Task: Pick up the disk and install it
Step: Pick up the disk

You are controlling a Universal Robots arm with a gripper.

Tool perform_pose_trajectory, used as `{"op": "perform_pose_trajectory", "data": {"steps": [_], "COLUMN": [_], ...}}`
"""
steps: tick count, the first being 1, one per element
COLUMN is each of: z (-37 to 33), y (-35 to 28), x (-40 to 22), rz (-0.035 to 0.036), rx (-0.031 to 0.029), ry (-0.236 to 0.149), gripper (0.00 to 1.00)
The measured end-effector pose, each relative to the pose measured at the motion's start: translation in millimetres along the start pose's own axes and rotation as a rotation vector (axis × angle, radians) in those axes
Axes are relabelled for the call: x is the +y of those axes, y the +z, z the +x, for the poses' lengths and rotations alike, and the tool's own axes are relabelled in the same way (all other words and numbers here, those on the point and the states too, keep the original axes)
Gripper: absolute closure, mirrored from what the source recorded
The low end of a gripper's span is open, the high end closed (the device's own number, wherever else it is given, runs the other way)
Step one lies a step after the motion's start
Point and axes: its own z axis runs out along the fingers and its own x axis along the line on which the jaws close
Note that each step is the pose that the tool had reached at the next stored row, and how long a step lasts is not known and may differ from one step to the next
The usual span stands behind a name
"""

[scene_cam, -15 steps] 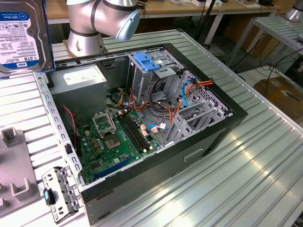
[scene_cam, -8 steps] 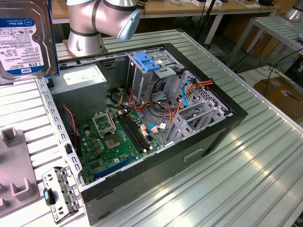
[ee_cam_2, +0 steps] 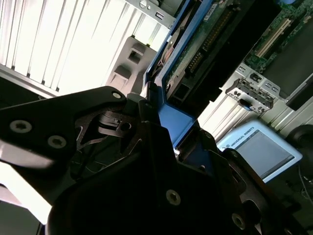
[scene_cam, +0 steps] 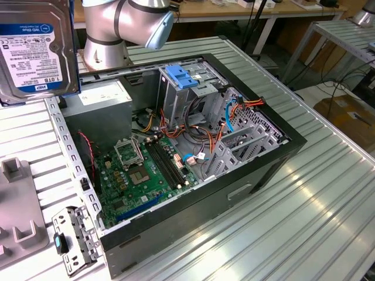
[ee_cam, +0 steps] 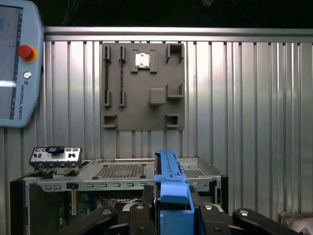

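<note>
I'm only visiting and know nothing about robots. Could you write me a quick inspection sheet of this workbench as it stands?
Surface: ribbed metal table carrying an open computer case.
Job's things: the disk in its blue carrier, held in the air, not in the case.
Clutter: grey fixture plate; small metal bracket beside the case.
Grippers: gripper shut on the disk's blue carrier.
Cables: orange, red and blue wires loose inside the case.
Surroundings: control pendant near the plate; another metal bench behind.
</note>
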Motion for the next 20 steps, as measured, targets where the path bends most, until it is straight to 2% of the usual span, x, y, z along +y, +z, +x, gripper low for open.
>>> {"op": "perform_pose_trajectory", "data": {"steps": [3,11,14,20], "z": [-0.2,0.0,0.4,0.6], "y": [0.1,0.4,0.5,0.8], "x": [-12.2,-25.2,-33.8,-45.8], "rz": [-0.0001,0.0000,-0.0001,0.0000], "rx": [0.0007,0.0008,0.0009,0.0009], "ry": [0.000,0.000,0.000,0.000], "gripper": [0.63,0.63,0.63,0.63]}}
